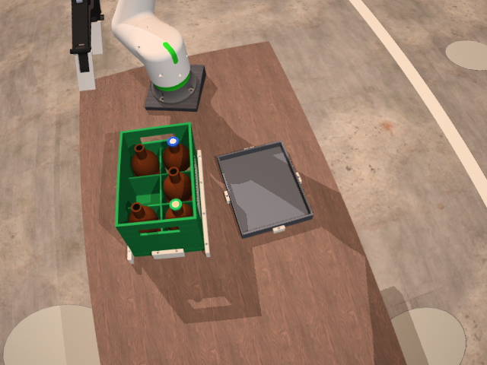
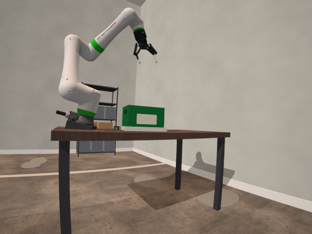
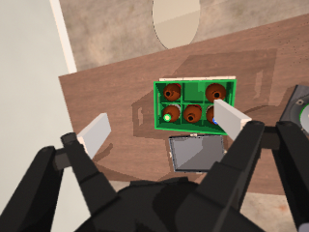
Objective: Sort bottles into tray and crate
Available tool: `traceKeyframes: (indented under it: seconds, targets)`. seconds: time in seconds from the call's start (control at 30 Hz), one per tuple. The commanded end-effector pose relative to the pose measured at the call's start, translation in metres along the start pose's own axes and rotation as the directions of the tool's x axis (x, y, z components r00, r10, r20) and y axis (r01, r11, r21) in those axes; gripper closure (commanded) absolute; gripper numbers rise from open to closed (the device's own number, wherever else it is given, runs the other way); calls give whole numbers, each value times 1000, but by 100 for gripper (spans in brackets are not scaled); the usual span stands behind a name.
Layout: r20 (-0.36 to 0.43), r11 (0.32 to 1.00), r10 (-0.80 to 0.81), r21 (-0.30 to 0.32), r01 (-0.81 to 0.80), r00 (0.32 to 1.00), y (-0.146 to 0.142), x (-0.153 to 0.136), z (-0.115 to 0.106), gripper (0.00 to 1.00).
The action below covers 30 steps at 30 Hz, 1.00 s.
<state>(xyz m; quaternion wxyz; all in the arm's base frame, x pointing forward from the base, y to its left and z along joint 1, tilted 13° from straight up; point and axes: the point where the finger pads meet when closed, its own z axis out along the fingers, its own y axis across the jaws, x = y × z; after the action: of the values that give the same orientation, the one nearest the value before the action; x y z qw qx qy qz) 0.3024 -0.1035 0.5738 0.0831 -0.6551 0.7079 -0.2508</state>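
Note:
A green crate (image 1: pixel 159 188) stands on the table and holds several brown bottles. One bottle has a blue cap (image 1: pixel 173 142) in the far right cell. One has a green cap (image 1: pixel 175 204) in the near right cell. Three open bottles (image 1: pixel 138 149) (image 1: pixel 173 172) (image 1: pixel 136 207) stand in other cells. One cell on the left is vacant. The grey tray (image 1: pixel 264 187) lies empty to the right of the crate. My gripper (image 2: pixel 146 59) is open and empty, high above the crate. It also shows in the wrist view (image 3: pixel 161 123), with the crate (image 3: pixel 194 107) and tray (image 3: pixel 197 153) far below.
The arm's base (image 1: pixel 176 88) is bolted at the far end of the table. White stops edge the crate and the tray. A dark shelf rack (image 2: pixel 103 118) stands behind the table near the wall.

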Motion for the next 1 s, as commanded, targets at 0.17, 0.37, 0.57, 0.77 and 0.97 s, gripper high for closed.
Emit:
traceKeyframes:
  seconds: [0.17, 0.37, 0.57, 0.77, 0.97]
  targets:
    - [50, 994, 35, -107, -30, 998, 6, -22, 21, 0]
    - [63, 993, 39, -114, -32, 997, 8, -24, 26, 0]
    - [90, 982, 64, -182, -47, 994, 13, -31, 43, 0]
    - [116, 967, 91, -249, -59, 989, 18, -39, 61, 0]
    - [118, 966, 92, -252, -60, 989, 20, -41, 69, 0]
